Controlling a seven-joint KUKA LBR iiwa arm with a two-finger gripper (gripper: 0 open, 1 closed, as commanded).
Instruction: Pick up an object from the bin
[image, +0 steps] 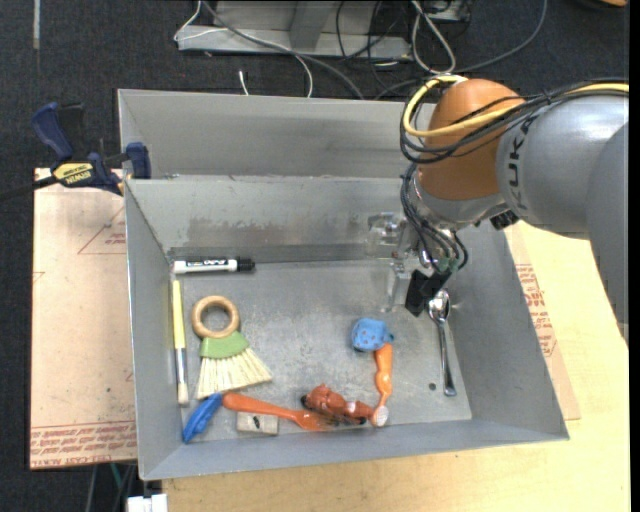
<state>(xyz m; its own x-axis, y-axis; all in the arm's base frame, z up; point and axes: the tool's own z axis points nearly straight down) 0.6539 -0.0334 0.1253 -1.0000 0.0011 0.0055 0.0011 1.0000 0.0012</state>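
Hand (406, 292), open or closed cannot tell, right of frame centre just beside bowl of metal spoon (444, 352); spoon's long axis near-vertical in frame, bowl up, handle toward lower right.

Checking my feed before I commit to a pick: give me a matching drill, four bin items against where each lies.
Items:
1. metal spoon
2. black-and-white marker
3. wooden ring
4. small blue block

Places:
A. back left of the floor, along the far wall
B. right side, bowl end next to the pincer
C. middle of the floor, by the top of the orange carrot-shaped piece
D. left side, at the green head of the small brush

Pairs: 1-B, 2-A, 3-D, 4-C
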